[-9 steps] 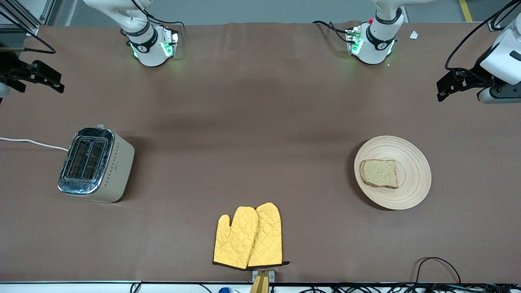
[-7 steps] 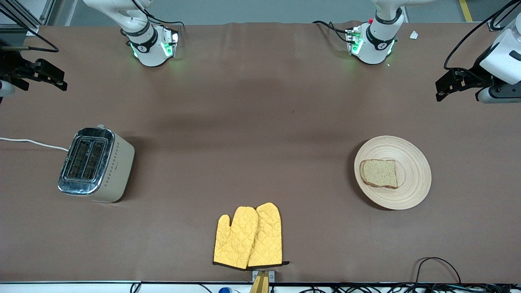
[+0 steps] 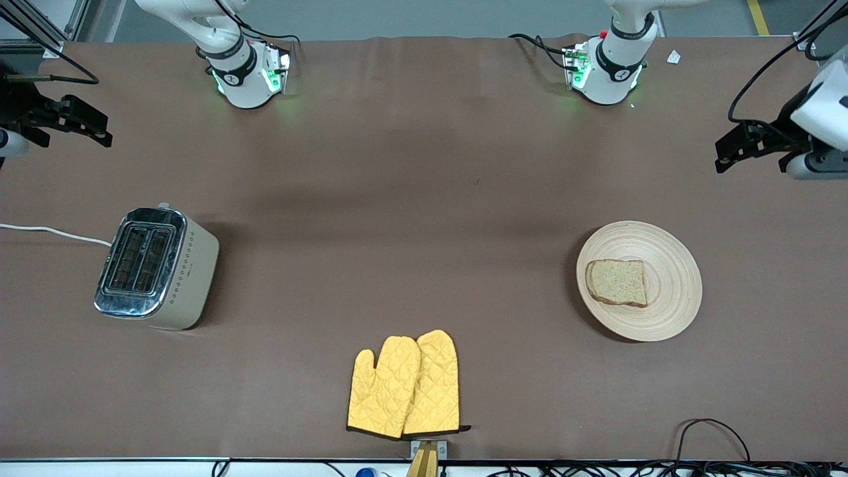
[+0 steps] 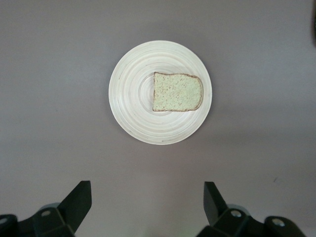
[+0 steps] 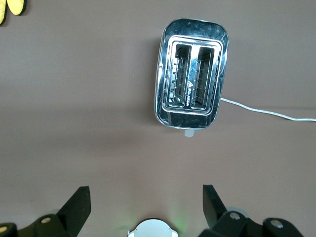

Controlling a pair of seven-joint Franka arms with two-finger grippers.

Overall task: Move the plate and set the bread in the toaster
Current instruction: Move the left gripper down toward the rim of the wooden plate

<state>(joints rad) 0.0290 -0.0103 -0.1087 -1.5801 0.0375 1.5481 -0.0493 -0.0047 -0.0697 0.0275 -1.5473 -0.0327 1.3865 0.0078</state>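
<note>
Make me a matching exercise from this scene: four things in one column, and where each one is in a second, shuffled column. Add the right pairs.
Things:
1. bread
2. toaster
3. oven mitts
4. left gripper

Places or states:
A. at the table edge nearest the front camera
B. lying on the plate
C. open, in the air over the left arm's end of the table
D. at the right arm's end of the table, both slots empty

Pairs: 1-B, 2-D, 3-A, 4-C
</note>
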